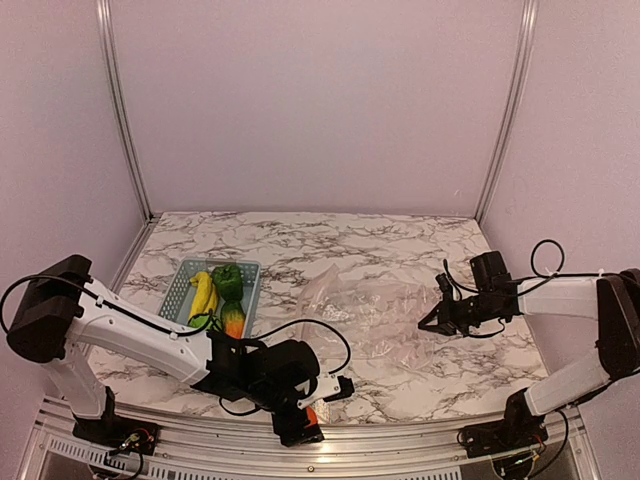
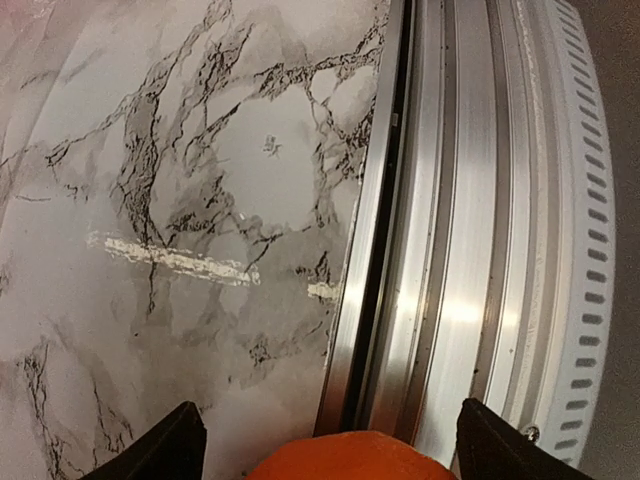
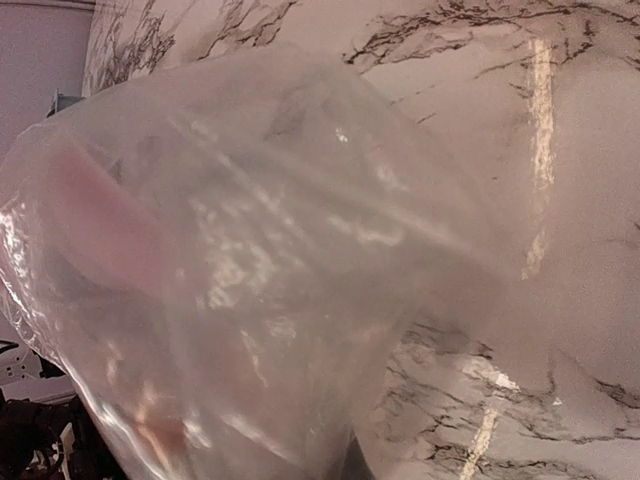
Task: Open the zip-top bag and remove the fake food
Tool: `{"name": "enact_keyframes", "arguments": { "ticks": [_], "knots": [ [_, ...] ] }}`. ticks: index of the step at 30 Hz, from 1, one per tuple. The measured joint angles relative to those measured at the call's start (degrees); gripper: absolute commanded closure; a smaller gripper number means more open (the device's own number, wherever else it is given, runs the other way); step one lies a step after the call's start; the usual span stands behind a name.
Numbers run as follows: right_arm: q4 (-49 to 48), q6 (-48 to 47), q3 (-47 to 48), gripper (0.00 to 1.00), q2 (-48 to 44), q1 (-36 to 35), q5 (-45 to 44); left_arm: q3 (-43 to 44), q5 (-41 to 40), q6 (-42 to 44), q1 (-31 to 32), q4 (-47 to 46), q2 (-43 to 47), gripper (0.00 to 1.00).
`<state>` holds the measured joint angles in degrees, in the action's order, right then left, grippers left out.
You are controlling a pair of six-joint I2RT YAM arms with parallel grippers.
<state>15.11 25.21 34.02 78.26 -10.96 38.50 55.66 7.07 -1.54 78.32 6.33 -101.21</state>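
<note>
We see the left arm [image 1: 130, 330] and right arm [image 1: 570, 297] alike: white links, bulky black joints, thin black cables looping alongside

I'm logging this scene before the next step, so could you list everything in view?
table: one, white-grey marble, under everything
metal rail: one, silver, along the table's near edge
basket: one, light blue, left part of the table
banana: one, yellow, in the basket
pepper: one, green, in the basket beside the banana
orange-green piece: one, orange and green, at the basket's near end
zip-top bag: one, clear, centre-right of the table
orange piece: one, orange, between the left hand's fingers
left hand: one, black, over the near edge, open around the orange piece
right hand: one, black, at the bag's right edge, apparently gripping it
</note>
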Motion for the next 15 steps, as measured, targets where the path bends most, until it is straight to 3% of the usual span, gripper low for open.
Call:
{"name": "enact_keyframes", "arguments": {
  "ticks": [3, 9, 15],
  "knots": [
    [0.0, 0.0, 0.0, 1.0, 0.0, 0.0, 0.0, -1.9, 0.0, 0.4, 0.0, 0.1, 1.2, 0.22],
    [0.0, -0.1, 0.0, 1.0, 0.0, 0.0, 0.1, -3.1, -0.1, 0.7, 0.0, 0.1, 2.8, 0.51],
    [0.1, -0.3, 0.8, 1.0, 0.1, 0.0, 0.2, -3.8, -0.3, 0.0, -1.2, 0.2, 6.9, 0.57]
  ]
}}
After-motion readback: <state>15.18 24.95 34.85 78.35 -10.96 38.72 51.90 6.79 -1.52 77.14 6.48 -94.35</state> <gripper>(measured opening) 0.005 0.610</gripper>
